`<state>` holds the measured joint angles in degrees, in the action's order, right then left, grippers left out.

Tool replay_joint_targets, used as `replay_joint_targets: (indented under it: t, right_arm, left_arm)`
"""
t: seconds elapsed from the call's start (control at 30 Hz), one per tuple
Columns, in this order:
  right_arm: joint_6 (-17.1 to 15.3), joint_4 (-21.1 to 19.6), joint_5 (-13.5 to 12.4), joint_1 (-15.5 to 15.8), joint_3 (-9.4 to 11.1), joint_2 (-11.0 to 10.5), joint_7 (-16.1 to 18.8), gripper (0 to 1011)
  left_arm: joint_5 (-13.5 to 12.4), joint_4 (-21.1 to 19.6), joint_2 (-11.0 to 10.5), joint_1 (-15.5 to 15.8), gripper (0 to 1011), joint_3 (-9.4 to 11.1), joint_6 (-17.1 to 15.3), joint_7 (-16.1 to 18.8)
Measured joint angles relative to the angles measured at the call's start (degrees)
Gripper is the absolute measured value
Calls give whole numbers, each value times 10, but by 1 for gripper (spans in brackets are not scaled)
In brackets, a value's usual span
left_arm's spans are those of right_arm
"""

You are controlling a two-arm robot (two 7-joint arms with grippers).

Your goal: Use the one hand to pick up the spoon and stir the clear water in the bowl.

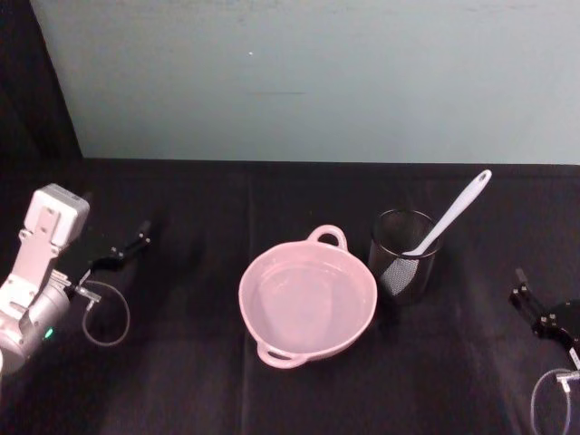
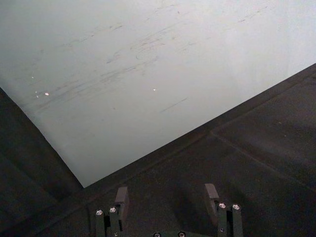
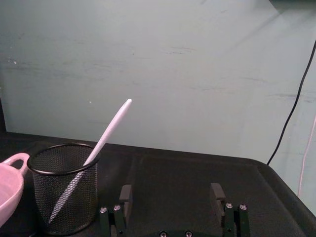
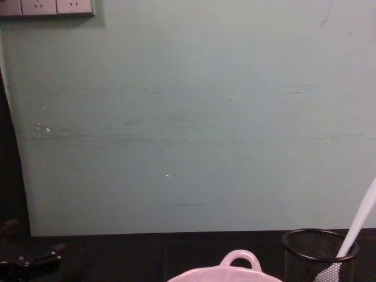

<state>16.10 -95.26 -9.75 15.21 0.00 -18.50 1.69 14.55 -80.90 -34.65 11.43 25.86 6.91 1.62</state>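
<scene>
The pale pink bowl [image 1: 349, 308] sits mid-table with clear water in it; its loop handle [image 4: 238, 259] faces the wall. Just right of it stands a black wire-mesh cup [image 1: 405, 258] holding the white spoon [image 1: 450, 217], blade down, handle leaning up to the right. In the right wrist view the spoon [image 3: 106, 133] leans out of the cup [image 3: 64, 195], beside the bowl's rim [image 3: 11, 180]. My right gripper [image 1: 536, 310] rests open at the table's right edge, well right of the cup, fingers [image 3: 126, 193] apart. My left gripper [image 1: 122, 247] is open at the far left, fingers [image 2: 121, 196] spread over bare cloth.
A black cloth covers the table [image 1: 181, 362], and a pale green wall [image 1: 317, 82] closes off the back. Loose cable loops [image 1: 107, 313] [image 1: 553, 399] hang by the left wrist and the right wrist. A black cable [image 3: 291, 113] runs down the wall on the right.
</scene>
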Motion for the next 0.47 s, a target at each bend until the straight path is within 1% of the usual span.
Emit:
replay_joint_targets:
  t: [0.47]
  right_arm:
    - [-1, -2, 0, 1, -1, -1, 0, 1002]
  left_arm:
    - [0, 0, 0, 0, 1005, 0, 0, 0]
